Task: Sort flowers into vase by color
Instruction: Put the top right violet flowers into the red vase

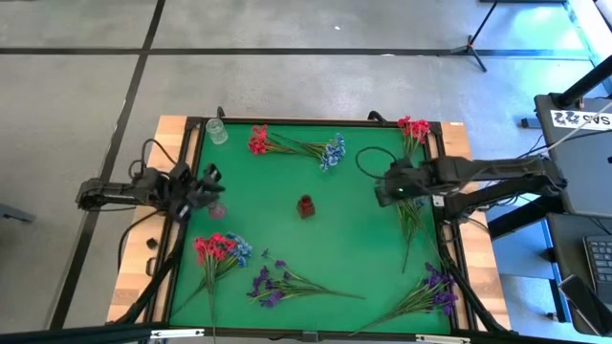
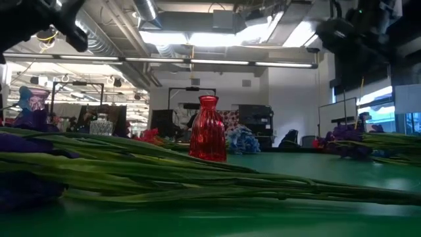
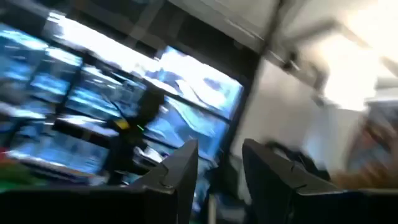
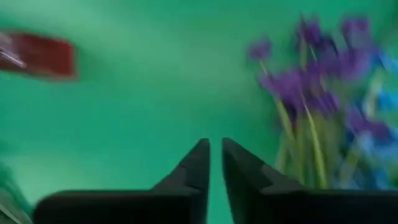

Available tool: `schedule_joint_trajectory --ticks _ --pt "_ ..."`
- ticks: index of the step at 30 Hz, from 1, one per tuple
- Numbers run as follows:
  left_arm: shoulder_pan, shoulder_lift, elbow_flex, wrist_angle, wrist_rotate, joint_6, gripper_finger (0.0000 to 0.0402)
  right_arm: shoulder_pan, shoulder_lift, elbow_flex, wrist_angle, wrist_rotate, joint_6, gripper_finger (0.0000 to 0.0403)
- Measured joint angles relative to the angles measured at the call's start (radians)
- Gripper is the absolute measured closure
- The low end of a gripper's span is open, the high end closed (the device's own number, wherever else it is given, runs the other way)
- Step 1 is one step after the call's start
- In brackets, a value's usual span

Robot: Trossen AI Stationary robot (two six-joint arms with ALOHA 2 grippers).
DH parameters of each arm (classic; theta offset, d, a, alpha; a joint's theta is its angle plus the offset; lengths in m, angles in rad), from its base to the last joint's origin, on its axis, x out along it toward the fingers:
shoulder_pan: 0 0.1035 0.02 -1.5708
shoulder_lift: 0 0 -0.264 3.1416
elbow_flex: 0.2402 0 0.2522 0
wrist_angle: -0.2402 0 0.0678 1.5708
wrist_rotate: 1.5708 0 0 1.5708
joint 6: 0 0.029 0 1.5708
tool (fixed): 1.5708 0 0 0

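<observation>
Because long green stems (image 2: 164, 174) sprawl across the bottom of the table-level view, we judge tangling the main risk: lifting one sprig could drag its neighbours along.

Seen from above, the flowers lie loose on the green mat: purple bunches (image 1: 273, 284) along the lower edge, a mixed red and blue bunch (image 1: 218, 250) at lower left, more red and blue along the top. None stands in a vase.

At centre sits the red vase (image 1: 306, 205), small and narrow-necked. A stem pushed in at a slant could tip it.

At right of centre the right gripper (image 1: 390, 191) hovers over thin stems, its fingers a slit apart and empty. So narrow a gap could slide off a stem or pinch several colours.

At the left edge the left gripper (image 1: 206, 186) moves, parted and empty.
</observation>
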Motion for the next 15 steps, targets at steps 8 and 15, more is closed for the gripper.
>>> schedule_joint_trajectory --ticks 8,15 --pt "0.0 -0.002 0.0 0.039 -0.04 -0.13 0.0278 -0.1 0.042 -0.097 -0.111 -0.087 -0.025 0.0207" --pt "0.0 -0.002 0.0 0.119 -0.04 -0.109 0.0278 -0.157 0.054 -0.237 0.034 -0.138 -0.029 0.0194"
